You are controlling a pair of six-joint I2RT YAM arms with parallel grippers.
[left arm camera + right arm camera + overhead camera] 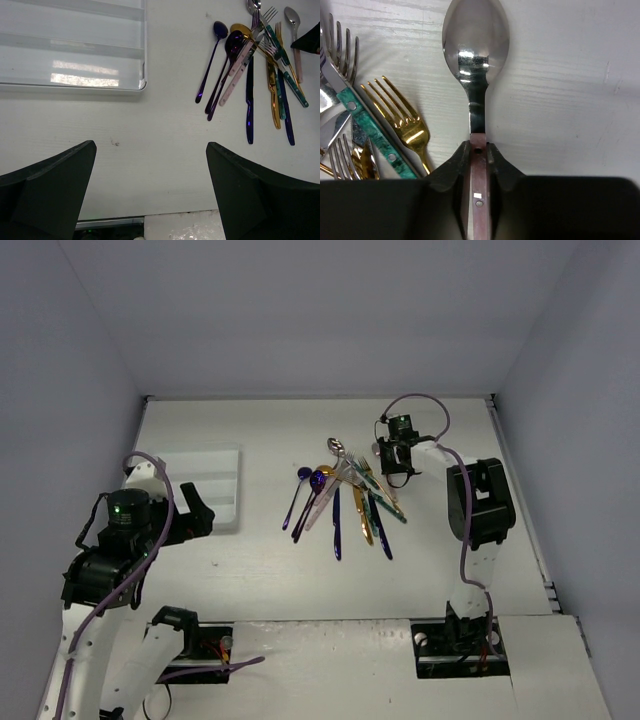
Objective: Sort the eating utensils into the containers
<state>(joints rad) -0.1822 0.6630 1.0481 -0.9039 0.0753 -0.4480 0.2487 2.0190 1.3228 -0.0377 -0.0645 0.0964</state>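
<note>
Utensils [337, 523] lie fanned — right end effector [479, 150] pinches the pink-handled spoon [476, 42], left end effector [150, 147] spread.

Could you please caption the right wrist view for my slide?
Right hand pinching a pink-handled silver spoon beside a gold fork.

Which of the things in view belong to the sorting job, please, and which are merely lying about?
Job: pink-handled spoon in the right gripper; pile of coloured utensils; white cutlery tray.
Lying about: only the arms' purple cables.
</note>
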